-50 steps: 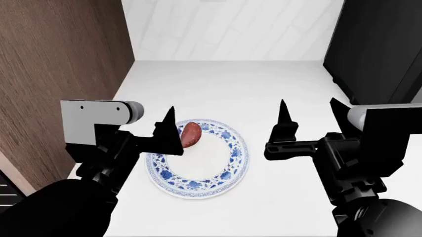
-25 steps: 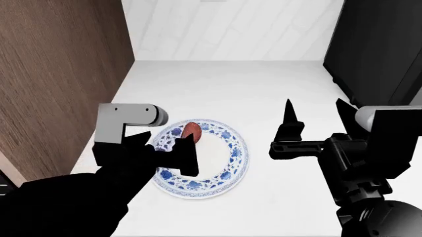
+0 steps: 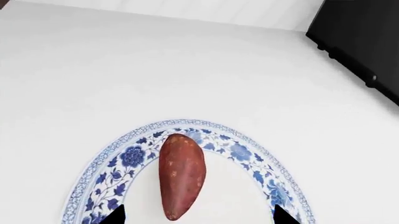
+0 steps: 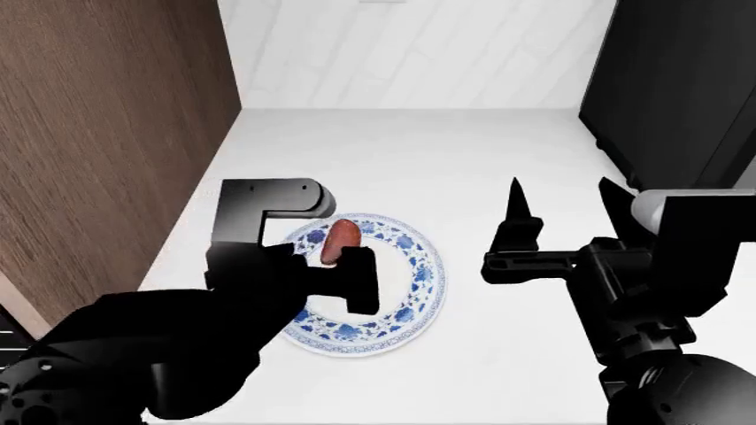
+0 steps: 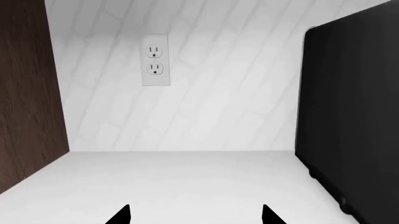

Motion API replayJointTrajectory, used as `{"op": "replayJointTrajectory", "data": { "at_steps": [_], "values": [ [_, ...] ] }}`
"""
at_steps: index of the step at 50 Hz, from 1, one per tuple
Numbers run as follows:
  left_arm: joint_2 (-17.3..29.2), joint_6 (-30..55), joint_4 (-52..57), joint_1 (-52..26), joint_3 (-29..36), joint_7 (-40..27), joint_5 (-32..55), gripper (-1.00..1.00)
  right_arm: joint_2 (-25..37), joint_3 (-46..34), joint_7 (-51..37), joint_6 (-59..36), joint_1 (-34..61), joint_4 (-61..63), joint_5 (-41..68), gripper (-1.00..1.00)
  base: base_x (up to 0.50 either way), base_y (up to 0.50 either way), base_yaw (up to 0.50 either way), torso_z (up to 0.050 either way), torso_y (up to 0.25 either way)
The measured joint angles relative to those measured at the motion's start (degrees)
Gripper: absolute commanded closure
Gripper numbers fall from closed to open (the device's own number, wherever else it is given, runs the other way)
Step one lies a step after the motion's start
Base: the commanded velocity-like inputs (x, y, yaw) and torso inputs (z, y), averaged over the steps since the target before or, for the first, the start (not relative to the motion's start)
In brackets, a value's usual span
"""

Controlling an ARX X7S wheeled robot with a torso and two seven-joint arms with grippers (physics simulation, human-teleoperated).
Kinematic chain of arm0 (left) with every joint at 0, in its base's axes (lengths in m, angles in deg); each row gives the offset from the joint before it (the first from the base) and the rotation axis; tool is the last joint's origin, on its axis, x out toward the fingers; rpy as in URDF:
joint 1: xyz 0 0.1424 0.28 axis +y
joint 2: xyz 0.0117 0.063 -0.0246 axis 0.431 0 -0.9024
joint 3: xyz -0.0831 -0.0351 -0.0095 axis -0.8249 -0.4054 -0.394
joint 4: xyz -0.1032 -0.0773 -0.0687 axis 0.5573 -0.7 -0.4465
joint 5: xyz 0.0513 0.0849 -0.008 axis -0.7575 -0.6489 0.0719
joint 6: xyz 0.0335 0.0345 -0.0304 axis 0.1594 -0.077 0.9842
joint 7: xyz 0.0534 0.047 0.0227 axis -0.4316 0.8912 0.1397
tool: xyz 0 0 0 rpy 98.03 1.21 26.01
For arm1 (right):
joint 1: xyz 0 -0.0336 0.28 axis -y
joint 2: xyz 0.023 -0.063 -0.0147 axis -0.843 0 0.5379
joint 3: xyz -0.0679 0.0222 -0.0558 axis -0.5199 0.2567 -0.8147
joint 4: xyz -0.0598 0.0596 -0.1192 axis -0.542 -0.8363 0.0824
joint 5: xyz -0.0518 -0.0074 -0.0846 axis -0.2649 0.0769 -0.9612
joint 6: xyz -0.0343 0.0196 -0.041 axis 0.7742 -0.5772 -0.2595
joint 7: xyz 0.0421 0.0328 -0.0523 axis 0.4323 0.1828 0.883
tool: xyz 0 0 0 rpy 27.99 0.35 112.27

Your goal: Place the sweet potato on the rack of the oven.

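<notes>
The sweet potato (image 3: pixel 182 175) is reddish-brown and lies on the blue-patterned plate (image 3: pixel 249 156) on the white counter. In the head view the sweet potato (image 4: pixel 342 237) is at the plate's (image 4: pixel 423 285) far left part. My left gripper (image 3: pixel 198 218) is open, and its two black fingertips stand either side of the potato's near end without touching it. In the head view the left gripper (image 4: pixel 345 276) hangs over the plate. My right gripper (image 4: pixel 558 193) is open and empty, right of the plate. The oven and its rack are only partly in view, at the head view's lower left edge.
A wood-brown panel (image 4: pixel 106 159) walls the counter's left side. A black boxy appliance (image 4: pixel 685 80) stands at the right, also seen in the right wrist view (image 5: pixel 349 116). A white tiled wall with an outlet (image 5: pixel 155 59) closes the back.
My left arm has swung right and forward over the plate, its open gripper now above the sweet potato. The right arm has barely moved.
</notes>
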Motion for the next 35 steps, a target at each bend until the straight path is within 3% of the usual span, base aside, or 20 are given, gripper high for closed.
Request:
{"op": "replayJointTrajectory", "data": {
  "at_steps": [35],
  "values": [
    [1.4, -5.7, -7.5, -4.8, 10.6, 7.0, -11.3, -1.0, 0.7, -1.7, 0.9, 2.4, -0.6, -1.8, -1.6, -1.0, 0.0, 0.0, 0.0, 0.0, 0.0]
  ]
}}
